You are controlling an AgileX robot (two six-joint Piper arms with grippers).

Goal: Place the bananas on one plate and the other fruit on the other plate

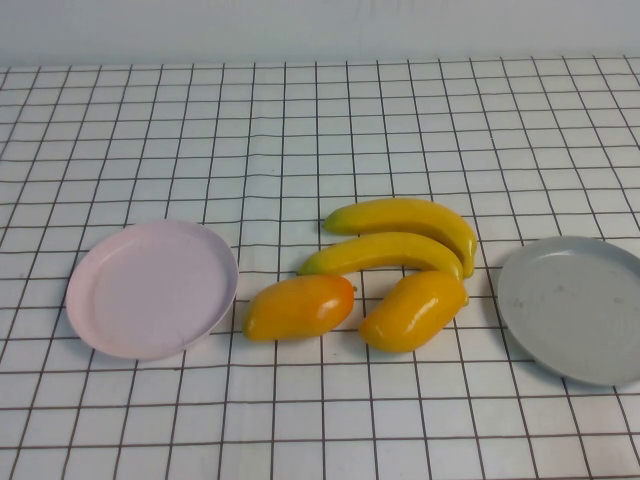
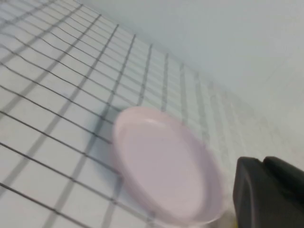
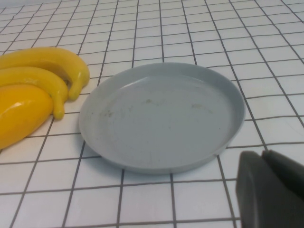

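Observation:
Two long yellow bananas [image 1: 410,218] [image 1: 385,252] lie side by side in the middle of the table. Two stubby orange-yellow fruits [image 1: 300,305] [image 1: 413,310] lie just in front of them. The pale pink plate [image 1: 150,290] sits empty at the left and the grey-blue plate [image 1: 575,305] sits empty at the right. Neither arm shows in the high view. My left gripper [image 2: 261,164] is shut and empty, beside the pink plate [image 2: 164,166]. My right gripper [image 3: 262,156] is shut and empty, close to the grey-blue plate [image 3: 161,118], with the bananas [image 3: 52,61] to the left of it.
The table is covered by a white cloth with a black grid [image 1: 320,120]. A plain pale wall [image 1: 320,30] runs along the far edge. One orange-yellow fruit [image 3: 19,114] shows at the edge of the right wrist view.

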